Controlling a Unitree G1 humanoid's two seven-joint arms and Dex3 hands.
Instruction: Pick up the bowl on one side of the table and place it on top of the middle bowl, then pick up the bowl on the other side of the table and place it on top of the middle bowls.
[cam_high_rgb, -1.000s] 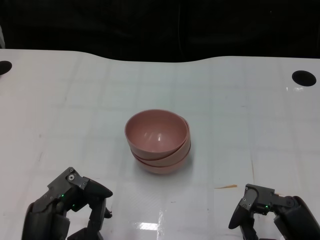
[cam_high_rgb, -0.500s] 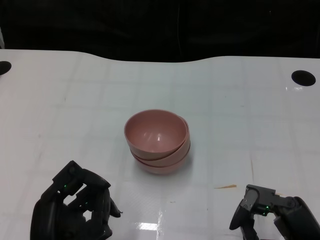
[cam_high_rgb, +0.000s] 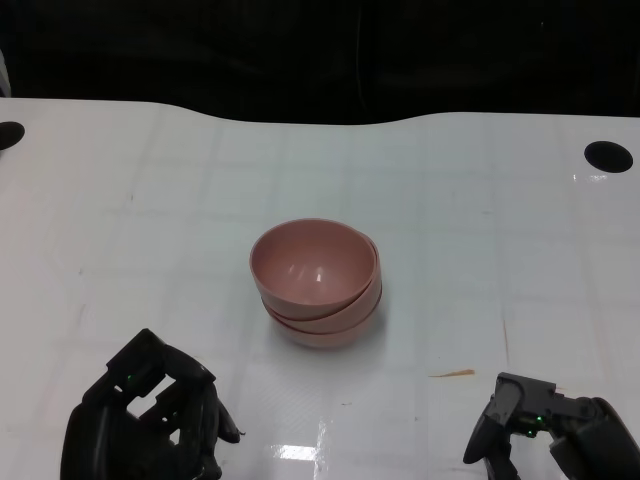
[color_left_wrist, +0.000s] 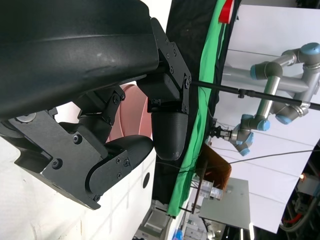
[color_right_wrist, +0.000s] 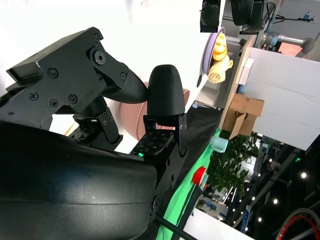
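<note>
**Both hands drawn back from a finished stack**

Since the earlier frame, our left hand (cam_high_rgb: 150, 425) has rolled in place, its fingers (cam_high_rgb: 205, 415) now curled inward on nothing; our right hand (cam_high_rgb: 545, 430) has sunk slightly lower at the near right. The right hand's fingers are nearly closed, and nothing shows in them. The pink bowls (cam_high_rgb: 317, 283) have not shifted: they sit nested at the middle of the white table (cam_high_rgb: 480, 200), the top bowl tilted a little toward the left, well apart from both hands. We count at least two rims in the head view; a third is hard to separate. No bowl remains on either side, so we judge the stacking done and the hands withdrawn to rest clear of the stack. A sliver of pink shows past the fingers in each wrist view. We can read no brand, label or writing on the bowls, table or hands.
</note>
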